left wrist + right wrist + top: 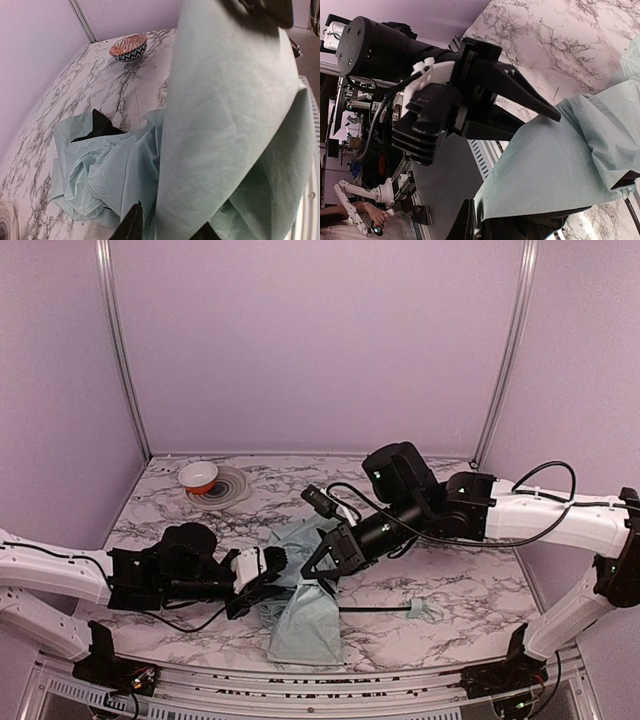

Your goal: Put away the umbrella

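Note:
The umbrella's mint-green canopy (305, 625) lies crumpled near the table's front edge. Its black shaft (375, 608) runs right to the pale green handle (428, 611). My right gripper (322, 570) is shut on an edge of the canopy (560, 165) and holds a sheet of it up off the table; its tips (485, 227) pinch the hem. My left gripper (272, 575) is right beside it, and its fingers (131, 225) stand apart with the hanging sheet (225, 125) between them. A black part (100, 127) pokes out of the crumpled fabric (95, 170).
A bowl with a white inside and an orange-red outside (198, 476) stands at the back left beside a white ribbed disc (228, 488); the left wrist view also shows another bowl (129, 48), patterned with a red inside. Purple walls close in the marble table (480, 580). The two arms sit close together at the centre.

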